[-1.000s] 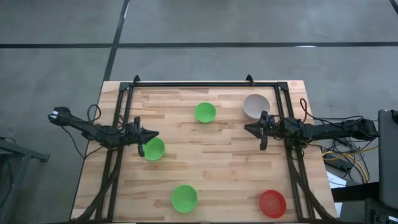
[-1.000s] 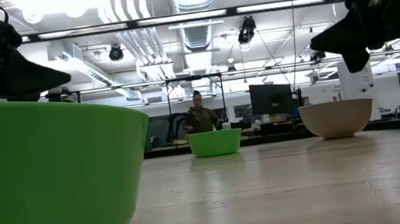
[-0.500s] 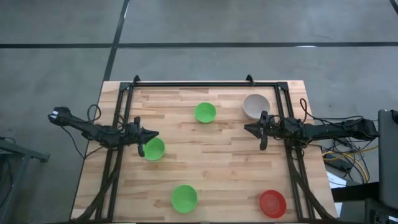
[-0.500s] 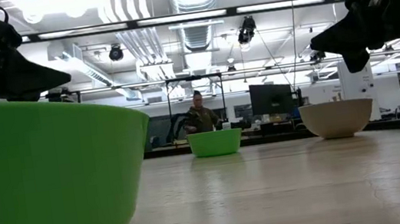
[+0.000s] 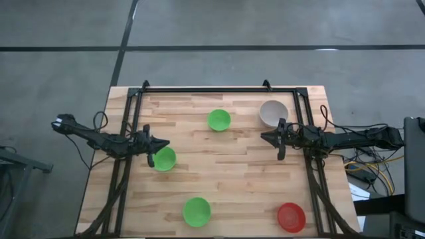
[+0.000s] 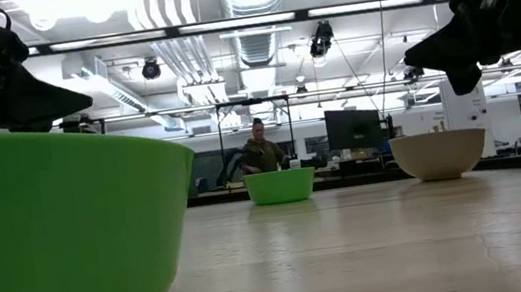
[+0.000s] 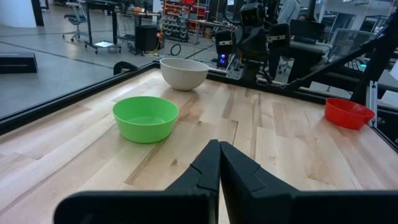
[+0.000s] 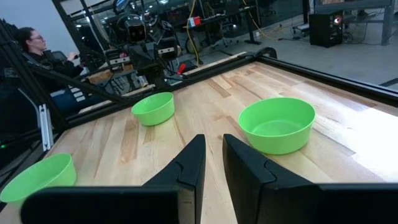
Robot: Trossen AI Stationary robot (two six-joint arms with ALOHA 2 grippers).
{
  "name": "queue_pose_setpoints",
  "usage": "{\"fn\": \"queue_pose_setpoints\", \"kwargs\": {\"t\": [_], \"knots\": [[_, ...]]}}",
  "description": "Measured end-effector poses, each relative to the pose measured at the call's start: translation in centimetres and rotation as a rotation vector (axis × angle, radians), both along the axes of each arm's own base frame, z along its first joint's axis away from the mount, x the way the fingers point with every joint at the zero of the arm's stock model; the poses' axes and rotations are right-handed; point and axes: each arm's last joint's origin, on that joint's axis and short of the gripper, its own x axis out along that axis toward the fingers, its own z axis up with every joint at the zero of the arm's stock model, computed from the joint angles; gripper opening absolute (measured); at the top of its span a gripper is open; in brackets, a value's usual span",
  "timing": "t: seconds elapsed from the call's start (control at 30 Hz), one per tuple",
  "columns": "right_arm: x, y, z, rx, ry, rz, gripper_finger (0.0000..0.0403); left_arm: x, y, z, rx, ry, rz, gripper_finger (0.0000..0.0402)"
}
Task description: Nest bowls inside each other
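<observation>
Nothing is nested yet: five bowls sit apart and empty on the counter [image 5: 232, 166] (green [image 5: 219, 120] at twelve, green [image 5: 165, 159] at nine, green [image 5: 196, 211] at six, red [image 5: 291, 217] at five, white [image 5: 273, 113] at two); left tool [image 5: 161, 144] clenched empty, right tool [image 5: 265, 137] slightly parted, grasping nothing.

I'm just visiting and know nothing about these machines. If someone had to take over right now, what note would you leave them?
Left gripper: shut, holding nothing, beside a green bowl on the table's left.
Right gripper: slightly parted, holding nothing, just by the grey-white bowl.
Other bowls: a green one at the far middle, a green one at the near edge, the red one in the near right corner.
Done: nothing; all five bowls stand apart.
Left: nest all the bowls into one stack.
</observation>
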Motion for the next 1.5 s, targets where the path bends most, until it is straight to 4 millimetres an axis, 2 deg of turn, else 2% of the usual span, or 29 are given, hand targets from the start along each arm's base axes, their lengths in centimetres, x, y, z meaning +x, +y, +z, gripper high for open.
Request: {"fn": "queue_pose_setpoints", "kwargs": {"t": [1.5], "knots": [[-0.01, -0.01, -0.15, -0.051, 0.025, 0.001, 0.0054, 0.00, 0.00, 0.00, 0.000, 0.000, 0.000, 0.0010]]}}
